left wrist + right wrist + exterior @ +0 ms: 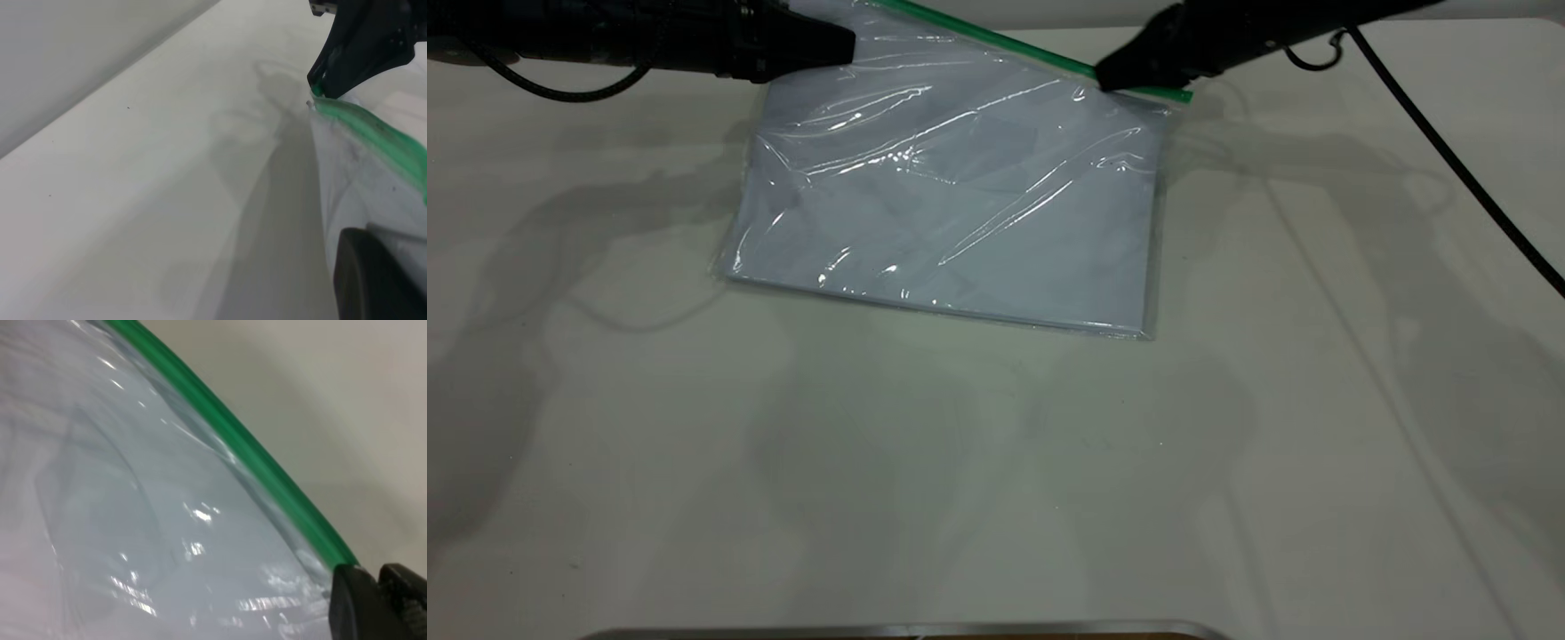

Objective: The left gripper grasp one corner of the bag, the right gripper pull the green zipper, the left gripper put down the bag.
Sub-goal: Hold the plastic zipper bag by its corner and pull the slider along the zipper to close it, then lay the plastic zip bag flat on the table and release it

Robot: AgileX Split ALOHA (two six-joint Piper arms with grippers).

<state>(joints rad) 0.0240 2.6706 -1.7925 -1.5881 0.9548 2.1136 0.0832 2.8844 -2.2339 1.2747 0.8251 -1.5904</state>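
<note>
The bag (960, 204) is a clear pouch with white paper inside. Its far edge is lifted and its near edge rests on the table (996, 480). The green zipper (1032, 52) runs along the raised far edge. My left gripper (847, 44) is shut on the bag's far left corner; one of its jaws shows in the left wrist view (363, 267) against the plastic. My right gripper (1107, 78) is shut on the green zipper near its right end. The right wrist view shows its jaws (377, 580) closed around the strip (233, 433).
The right arm's black cable (1449, 151) trails across the table's right side, with a small hook (1316, 58) hanging under the arm. A metal edge (889, 631) lies at the table's near side. A pale wall (80, 53) stands beyond the table.
</note>
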